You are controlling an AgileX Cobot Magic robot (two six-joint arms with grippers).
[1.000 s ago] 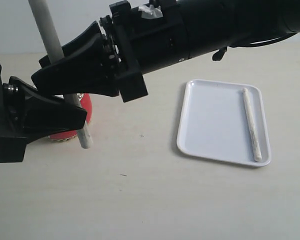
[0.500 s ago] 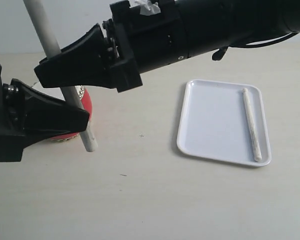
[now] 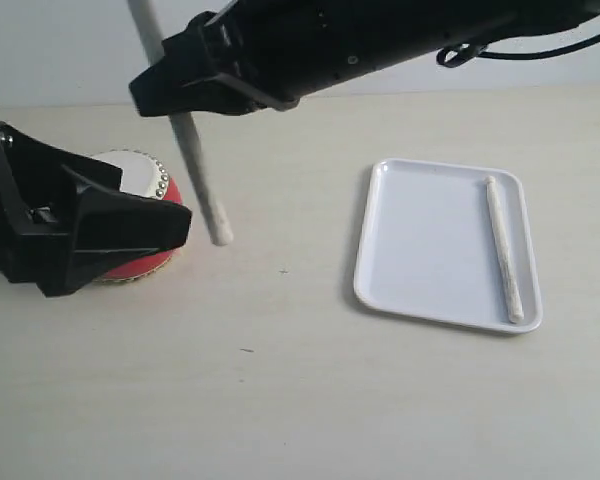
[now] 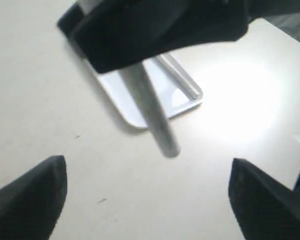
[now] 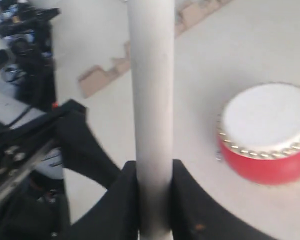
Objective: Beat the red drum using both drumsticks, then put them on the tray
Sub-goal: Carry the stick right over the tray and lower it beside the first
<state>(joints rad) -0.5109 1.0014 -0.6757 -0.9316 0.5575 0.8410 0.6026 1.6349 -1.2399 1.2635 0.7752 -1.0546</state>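
The red drum (image 3: 140, 215) with its cream skin stands at the left, partly behind my left gripper (image 3: 175, 230), whose fingers are spread wide with nothing between them. My right gripper (image 3: 170, 85) reaches across from the right and is shut on a drumstick (image 3: 195, 170), which hangs tilted with its tip above the table just right of the drum. The right wrist view shows that drumstick (image 5: 151, 110) clamped between the jaws, with the red drum (image 5: 267, 132) beside it. A second drumstick (image 3: 502, 248) lies along the right side of the white tray (image 3: 420, 250).
The beige tabletop (image 3: 280, 400) stretches in front of the drum and tray. In the left wrist view the held drumstick (image 4: 152, 112) hangs before the tray's corner (image 4: 135, 117). Equipment and cardboard (image 5: 105, 75) show beyond the table in the right wrist view.
My right gripper has shifted right with the drumstick, its tip now clear of the drum. My left gripper has opened, and more of the drum's top shows.
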